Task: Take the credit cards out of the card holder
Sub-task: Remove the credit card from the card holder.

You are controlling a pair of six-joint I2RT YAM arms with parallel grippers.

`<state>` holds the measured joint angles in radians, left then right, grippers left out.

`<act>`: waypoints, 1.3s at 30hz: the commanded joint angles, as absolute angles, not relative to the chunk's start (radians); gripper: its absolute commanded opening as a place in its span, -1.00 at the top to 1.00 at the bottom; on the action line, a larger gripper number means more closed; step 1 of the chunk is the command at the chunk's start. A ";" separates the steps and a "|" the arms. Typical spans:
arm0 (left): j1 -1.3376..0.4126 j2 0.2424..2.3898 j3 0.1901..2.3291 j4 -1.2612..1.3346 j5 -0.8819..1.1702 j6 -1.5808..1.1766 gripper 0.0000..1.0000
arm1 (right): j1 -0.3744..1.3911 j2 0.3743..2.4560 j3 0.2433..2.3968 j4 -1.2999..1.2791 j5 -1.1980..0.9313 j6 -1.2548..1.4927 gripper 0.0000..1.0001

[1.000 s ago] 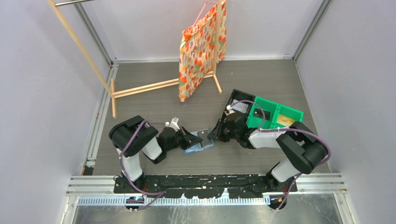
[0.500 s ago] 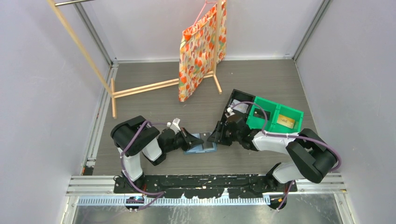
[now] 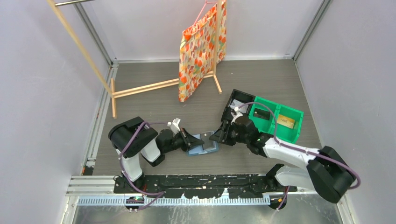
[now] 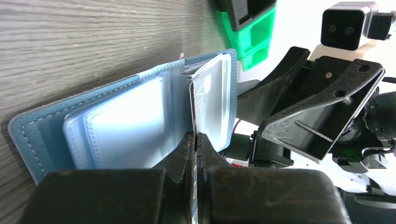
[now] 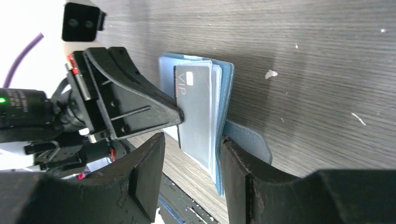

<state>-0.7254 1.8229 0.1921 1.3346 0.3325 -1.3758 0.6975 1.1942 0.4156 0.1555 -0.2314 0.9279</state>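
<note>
Right now your holder lies open on the table, midway between the two pincers and just in front of both. The left pincer comes at it from the left, the right pincer from the right, and their tips nearly meet over it.

Your left pincer is clamped tight on the near edge of a grey card marked VIP. That card stands up on edge from the holder's right half, leaning against the pale sleeve leaves. You cannot tell whether its far end sits inside a sleeve.

Your right pincer stands about half open and has hold of nothing. In its wrist view the card and the leaves lie between its two fingers, with the teal cover running under the right finger. You cannot tell whether either finger touches them.

Behind the right pincer sit a black bin and a green bin, touching each other. A tan card lies in the green one, well apart from the holder.
</note>
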 commanded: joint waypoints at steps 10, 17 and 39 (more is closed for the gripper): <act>-0.727 1.760 0.199 1.396 0.394 -1.332 0.99 | 0.657 1.029 0.380 0.110 -0.179 0.953 -0.03; -0.727 1.779 0.211 1.407 0.408 -1.339 0.99 | 0.646 0.945 0.374 0.049 -0.135 0.936 -0.04; -0.727 1.769 0.212 1.431 0.427 -1.360 0.99 | 0.609 1.286 0.265 0.596 -0.428 1.080 -0.01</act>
<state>-0.7254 1.7924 0.2047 1.3575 0.4053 -1.3590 0.6235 1.2644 0.2878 0.4652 -0.3859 1.0447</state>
